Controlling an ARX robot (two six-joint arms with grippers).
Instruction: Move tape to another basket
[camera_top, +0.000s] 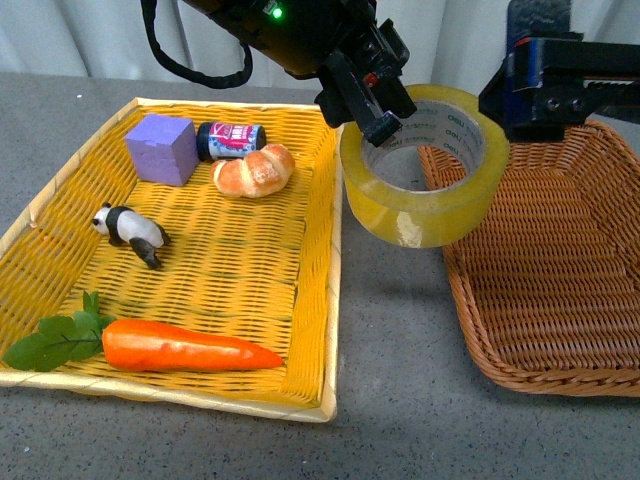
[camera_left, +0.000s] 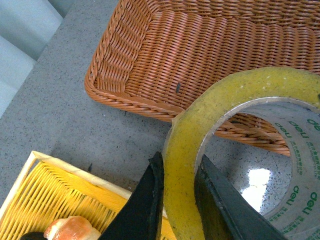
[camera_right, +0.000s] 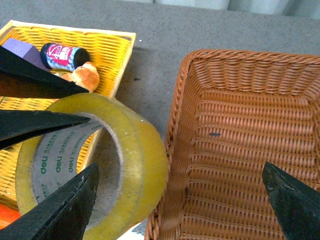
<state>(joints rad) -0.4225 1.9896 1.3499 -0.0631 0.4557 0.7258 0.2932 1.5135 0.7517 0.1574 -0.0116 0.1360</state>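
My left gripper (camera_top: 375, 118) is shut on the tape (camera_top: 425, 170), a wide yellowish roll with a white printed core. It holds the roll in the air over the grey gap between the two baskets, at the brown wicker basket's (camera_top: 560, 290) near rim. In the left wrist view the jaws pinch the roll's wall (camera_left: 182, 165), with the brown basket (camera_left: 200, 50) beyond. My right gripper (camera_top: 560, 85) is open and empty above the brown basket's far end. In the right wrist view the tape (camera_right: 125, 165) hangs beside the basket (camera_right: 240, 150).
The yellow woven tray basket (camera_top: 310, 330) on the left holds a carrot (camera_top: 180, 347), a panda figure (camera_top: 132, 230), a purple block (camera_top: 160, 148), a small bottle (camera_top: 230, 139) and a croissant (camera_top: 255, 170). The brown basket holds nothing visible.
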